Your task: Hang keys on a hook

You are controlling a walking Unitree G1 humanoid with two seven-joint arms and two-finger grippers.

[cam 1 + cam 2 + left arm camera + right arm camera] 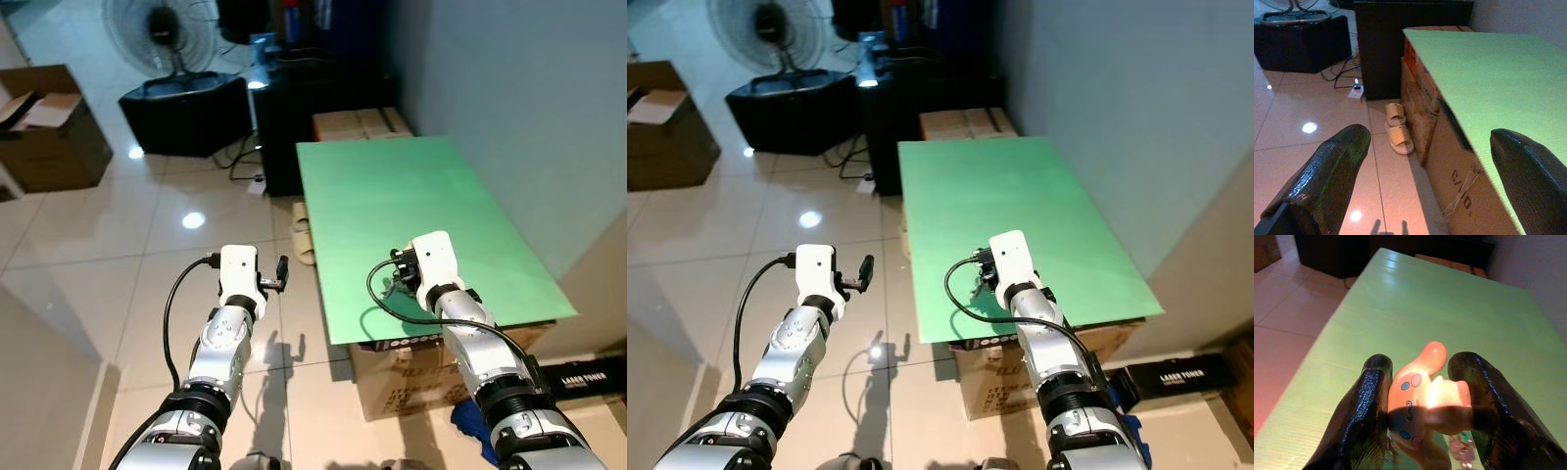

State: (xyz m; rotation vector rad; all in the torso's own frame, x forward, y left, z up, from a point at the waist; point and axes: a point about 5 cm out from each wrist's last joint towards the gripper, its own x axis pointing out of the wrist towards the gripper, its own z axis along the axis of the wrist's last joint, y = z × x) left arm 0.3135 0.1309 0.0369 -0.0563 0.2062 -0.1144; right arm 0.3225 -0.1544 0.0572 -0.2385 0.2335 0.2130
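Right gripper (pixel 1422 406) clamps the keychain figure (pixel 1422 399) above green board (pixel 421 215).

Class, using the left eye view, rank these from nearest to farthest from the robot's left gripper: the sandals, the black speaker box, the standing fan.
From the left gripper:
1. Sandals, on the floor beside the green table.
2. Black speaker box, farther back on the floor.
3. Standing fan, behind the box.

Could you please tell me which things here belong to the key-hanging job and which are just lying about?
Job:
- cartoon keychain charm, clamped by the right gripper
- green table under it
- left gripper, open over the floor

Lying about:
- slippers
- fan
- cardboard box
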